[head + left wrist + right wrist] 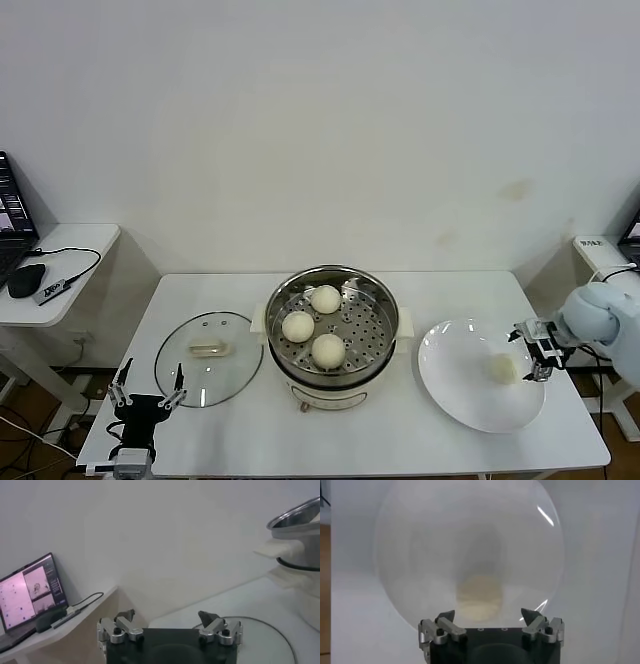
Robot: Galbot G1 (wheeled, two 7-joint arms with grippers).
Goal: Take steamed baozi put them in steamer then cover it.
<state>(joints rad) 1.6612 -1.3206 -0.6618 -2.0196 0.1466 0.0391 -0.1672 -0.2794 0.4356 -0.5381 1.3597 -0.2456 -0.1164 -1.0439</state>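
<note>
Three cream-white baozi (325, 298) (298, 325) (328, 350) lie on the perforated tray of the steel steamer (375, 298) at the table's middle. One more baozi (502, 369) lies on the white plate (460, 385) at the right. My right gripper (534, 356) is open, just right of that baozi at the plate's rim; in the right wrist view the baozi (479, 598) lies just ahead of the open gripper (488, 616). The glass cover (208, 358) with its cream handle (208, 348) lies flat left of the steamer. My left gripper (147, 388) is open at the table's front left corner.
A side table (75, 240) at the left holds a laptop (30, 587), a mouse (25, 280) and a cable. The steamer's side and handle (272, 550) show at the far side of the left wrist view. A wall stands behind the table.
</note>
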